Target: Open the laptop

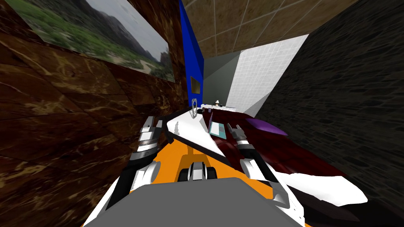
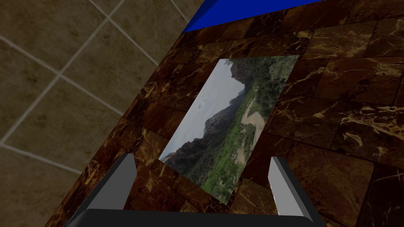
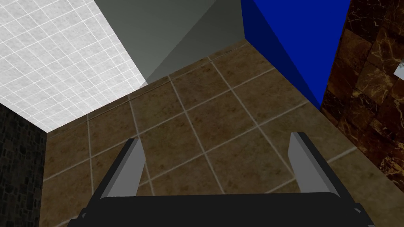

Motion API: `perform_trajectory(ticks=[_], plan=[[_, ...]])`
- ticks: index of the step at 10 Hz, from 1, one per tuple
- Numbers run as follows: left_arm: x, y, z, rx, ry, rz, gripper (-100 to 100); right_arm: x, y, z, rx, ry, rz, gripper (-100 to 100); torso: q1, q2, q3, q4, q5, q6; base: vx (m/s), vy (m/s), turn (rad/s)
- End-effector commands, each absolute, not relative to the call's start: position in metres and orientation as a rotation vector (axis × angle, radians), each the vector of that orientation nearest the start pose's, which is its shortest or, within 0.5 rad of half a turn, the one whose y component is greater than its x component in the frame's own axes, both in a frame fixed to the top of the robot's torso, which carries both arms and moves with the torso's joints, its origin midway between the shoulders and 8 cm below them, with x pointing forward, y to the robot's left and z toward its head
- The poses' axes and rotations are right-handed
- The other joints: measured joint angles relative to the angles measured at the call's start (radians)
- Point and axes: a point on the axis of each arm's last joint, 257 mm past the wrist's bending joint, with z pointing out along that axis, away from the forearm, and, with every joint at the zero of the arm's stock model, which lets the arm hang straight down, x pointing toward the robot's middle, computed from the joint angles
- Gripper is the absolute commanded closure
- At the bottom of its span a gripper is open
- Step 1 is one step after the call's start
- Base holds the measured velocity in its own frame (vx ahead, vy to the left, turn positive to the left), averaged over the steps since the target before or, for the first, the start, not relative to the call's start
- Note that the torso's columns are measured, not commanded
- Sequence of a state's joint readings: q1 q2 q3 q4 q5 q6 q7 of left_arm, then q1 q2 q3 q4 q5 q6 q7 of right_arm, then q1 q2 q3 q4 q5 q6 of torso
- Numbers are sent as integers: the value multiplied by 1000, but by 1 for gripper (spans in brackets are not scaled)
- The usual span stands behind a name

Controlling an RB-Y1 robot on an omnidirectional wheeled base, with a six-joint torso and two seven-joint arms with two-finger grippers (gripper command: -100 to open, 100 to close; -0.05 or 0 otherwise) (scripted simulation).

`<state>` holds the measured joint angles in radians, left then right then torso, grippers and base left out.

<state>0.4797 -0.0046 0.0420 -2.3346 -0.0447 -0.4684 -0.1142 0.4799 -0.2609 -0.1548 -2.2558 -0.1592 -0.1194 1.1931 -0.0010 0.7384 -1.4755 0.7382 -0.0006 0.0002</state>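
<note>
Just beside the right gripper's (image 1: 233, 129) spread fingers (image 3: 128, 169) the laptop (image 1: 217, 128) is lying; reaching seems underway, next tipping them onto its lid. The left gripper (image 1: 154, 120) is gaping too.

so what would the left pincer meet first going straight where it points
Probably the rectangular landscape picture on the dark brown marbled wall, seen between the open fingers of the left pincer; distance unclear.
</note>
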Motion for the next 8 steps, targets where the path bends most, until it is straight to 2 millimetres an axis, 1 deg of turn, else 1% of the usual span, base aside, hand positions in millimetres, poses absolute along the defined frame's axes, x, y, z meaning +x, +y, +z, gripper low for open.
perform_trajectory(ticks=[1, 3, 4, 6, 7, 8], plan=[[337, 284, 50, -554, 627, -1139, 0, 395, -356, -54, 113, 1242, -4, -100, 2, -1, -1, 0, 1, 0, 64, 138, -60], [337, 284, 50, -554, 627, -1139, 0, 395, -356, -54, 84, 1244, -44, -100, 2, -1, -1, 0, 1, 0, 47, 95, -18], [337, 284, 50, -553, 627, -1139, 0, 397, -365, -61, 66, 1273, -91, -100, -2, 1, 0, 0, 0, 0, 71, 91, -70], [337, 284, 50, -553, 627, -1139, 0, 397, -365, -61, 44, 1274, -121, -100, 1, -1, -1, 0, 1, 0, 43, 77, -12], [337, 284, 50, -553, 627, -1139, 0, 398, -373, -68, 20, 1303, -174, -100, -1, 1, 0, 0, 0, 0, 60, 120, -51], [337, 284, 49, -554, 627, -1139, 0, 398, -373, -68, 4, 1303, -195, -100, 3, -1, 0, 0, 1, 0, 57, 126, -45]])
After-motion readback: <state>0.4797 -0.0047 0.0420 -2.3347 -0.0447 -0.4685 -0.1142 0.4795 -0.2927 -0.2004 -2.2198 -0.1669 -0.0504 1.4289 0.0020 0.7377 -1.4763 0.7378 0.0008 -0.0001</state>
